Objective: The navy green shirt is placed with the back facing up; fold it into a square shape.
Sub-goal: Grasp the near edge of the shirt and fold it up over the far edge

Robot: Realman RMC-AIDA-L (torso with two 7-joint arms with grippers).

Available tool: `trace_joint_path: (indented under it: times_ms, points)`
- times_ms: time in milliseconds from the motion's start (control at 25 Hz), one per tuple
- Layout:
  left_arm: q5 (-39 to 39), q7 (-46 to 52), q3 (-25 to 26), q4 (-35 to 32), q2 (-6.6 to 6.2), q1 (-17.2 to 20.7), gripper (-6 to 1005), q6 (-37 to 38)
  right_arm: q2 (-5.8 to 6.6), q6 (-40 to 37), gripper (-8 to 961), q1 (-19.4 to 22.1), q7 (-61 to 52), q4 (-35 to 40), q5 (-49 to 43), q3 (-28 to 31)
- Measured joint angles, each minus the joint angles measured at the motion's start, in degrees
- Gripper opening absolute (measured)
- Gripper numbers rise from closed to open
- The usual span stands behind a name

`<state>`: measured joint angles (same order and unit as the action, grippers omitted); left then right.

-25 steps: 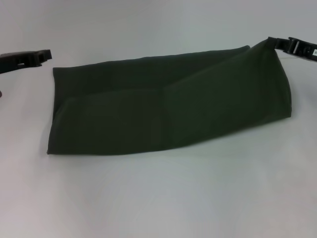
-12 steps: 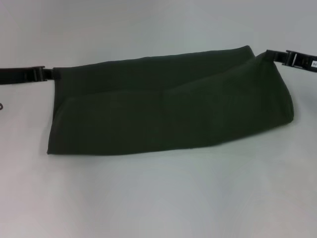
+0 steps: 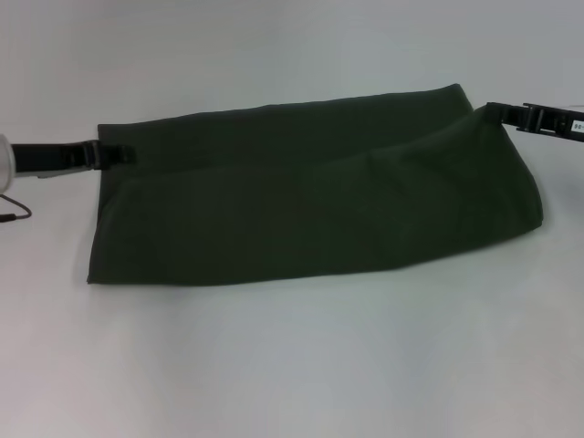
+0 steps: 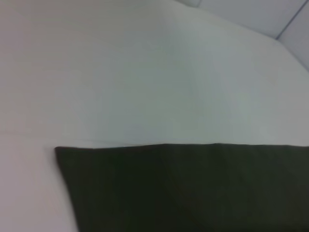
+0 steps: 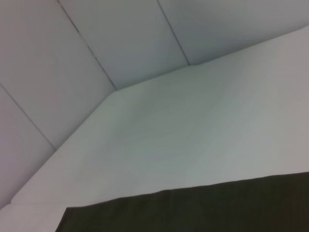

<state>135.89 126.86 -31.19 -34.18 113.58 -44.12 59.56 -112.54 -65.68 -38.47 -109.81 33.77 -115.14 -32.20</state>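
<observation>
Tools sitting at both far corners of the navy green shirt (image 3: 310,201): left tool (image 3: 117,156) touching its far-left corner, right tool (image 3: 493,109) meeting its raised far-right corner; the right one is clamped; whether the left one is, cannot tell. Shirt is lying as a long folded band across the plain white desk (image 3: 292,365), plain side up, no lettering showing. Pale panelled walls (image 5: 96,38) are standing behind the desk.

Left claw (image 3: 123,156) reaching in low from the left, right claw (image 3: 497,111) level from the right
</observation>
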Motion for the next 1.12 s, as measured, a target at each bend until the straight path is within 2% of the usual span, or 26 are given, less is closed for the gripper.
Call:
trace_joint_path:
  times_ms: [280, 480, 720, 1120]
  points:
    - [0.01, 0.05, -3.46, 1.85, 1.28, -0.27, 510, -6.37, 0.15, 0.01, 29, -0.03, -0.14, -0.07, 0.0, -1.03]
    - [0.04, 0.24, -6.09, 3.69, 1.95, -1.02, 659, -10.67, 0.21, 0.03, 29, -0.03, -0.03, -0.31, 0.01, -1.1]
    - [0.07, 0.0, -6.48, 4.95, 2.11, -1.34, 726, -13.5, 0.22, 0.03, 30, 0.02, 0.01, -0.38, 0.01, -1.31]
    - [0.46, -0.33, -8.01, 6.35, 2.89, -1.5, 717, -16.81, 0.15, 0.03, 29, 0.07, 0.04, -0.48, 0.01, -1.29]
